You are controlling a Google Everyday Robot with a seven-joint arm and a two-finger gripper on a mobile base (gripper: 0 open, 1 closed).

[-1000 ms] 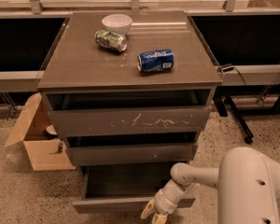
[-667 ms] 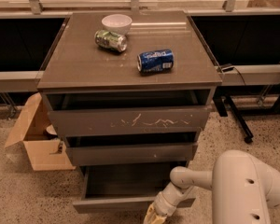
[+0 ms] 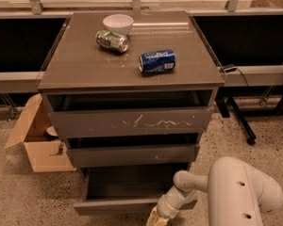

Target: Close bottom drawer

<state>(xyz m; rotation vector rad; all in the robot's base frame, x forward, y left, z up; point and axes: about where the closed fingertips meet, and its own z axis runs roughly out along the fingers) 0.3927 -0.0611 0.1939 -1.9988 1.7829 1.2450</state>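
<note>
The bottom drawer (image 3: 114, 205) is the lowest of the cabinet's three. It is pulled out, and its plain grey-brown front and shallow, dark box (image 3: 127, 182) both show. My gripper (image 3: 156, 217) is at the frame's bottom edge, right in front of the right half of the drawer front and partly cut off by the frame. My white arm (image 3: 236, 192) reaches in from the lower right.
The scratched top drawer (image 3: 132, 122) and the middle drawer (image 3: 132, 154) stick out slightly. A white bowl (image 3: 118, 22), a green can (image 3: 112, 40) and a blue can (image 3: 156, 61) lie on the cabinet top. An open cardboard box (image 3: 37, 147) stands on the floor at left, and a black cart leg (image 3: 236, 119) at right.
My gripper has slid a little down along the bottom drawer's front. The drawer stands about as far out as before.
</note>
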